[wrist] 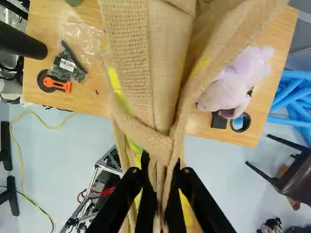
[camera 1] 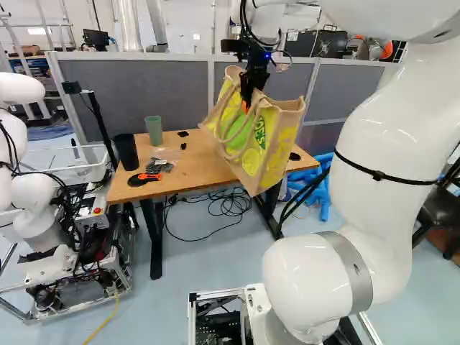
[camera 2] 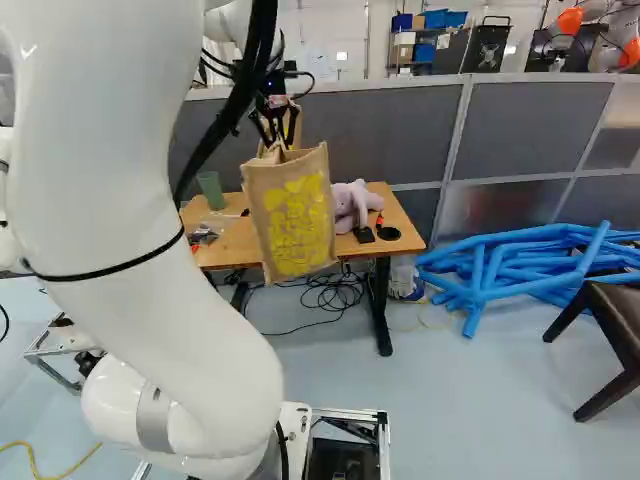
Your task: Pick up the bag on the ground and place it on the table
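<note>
At the table's near edge, the jute tote bag w/ yellow & green print (camera 1: 277,147) hangs from the gripper (camera 1: 249,99), off the floor. In both base views it covers part of the wooden table (camera 1: 194,172), its bottom reaching past the near edge (can't tell if it touches the wood). It tilts in the left base view & looks nearer upright in the right one. Jaws: closed in from both sides on the gathered jute at the bag's top, per wrist view; one rope handle (camera 1: 241,136) loops loose down the side, seen in the left base view.

On the tabletop, left base view: black cup (camera 1: 126,152) & green cup (camera 1: 154,131) close together, w/ an orange-and-black hand tool (camera 1: 144,179) in front & clear plastic packaging w/ dark parts (wrist: 73,60) beside it. Other side of the bag, right base view: lilac plush toy (camera 2: 350,205), w/ a small black block (camera 2: 364,235) & black ring (camera 2: 388,233) next to it.

Black cables (camera 2: 335,292) lie on the floor under the table. Blue foam tubes (camera 2: 500,270) are piled at the right of the right base view, brown chair (camera 2: 622,315) nearby. Another robot (camera 1: 32,201) stands at the left of the left base view; grey partition (camera 1: 158,86) runs behind the table.
</note>
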### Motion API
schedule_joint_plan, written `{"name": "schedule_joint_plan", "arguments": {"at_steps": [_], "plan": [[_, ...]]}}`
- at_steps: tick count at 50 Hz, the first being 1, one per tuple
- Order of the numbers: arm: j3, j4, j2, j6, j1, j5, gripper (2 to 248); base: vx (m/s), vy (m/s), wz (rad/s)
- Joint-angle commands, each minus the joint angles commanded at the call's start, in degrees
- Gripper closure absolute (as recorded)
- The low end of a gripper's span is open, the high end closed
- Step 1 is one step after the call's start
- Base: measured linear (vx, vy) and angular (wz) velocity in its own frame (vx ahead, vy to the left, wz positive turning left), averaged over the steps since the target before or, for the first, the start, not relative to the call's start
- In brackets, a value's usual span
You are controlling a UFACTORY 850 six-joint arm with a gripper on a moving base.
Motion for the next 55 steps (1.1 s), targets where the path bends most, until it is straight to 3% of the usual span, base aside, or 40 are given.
{"name": "schedule_joint_plan", "arguments": {"at_steps": [28,55], "plan": [[-0.7,0.0,-0.6,0.0,0.0,0.0,228,0.0,0.0,0.0],[-4.7,2.0,-4.2,0.0,0.7,0.6,228,0.0,0.0,0.0]]}}
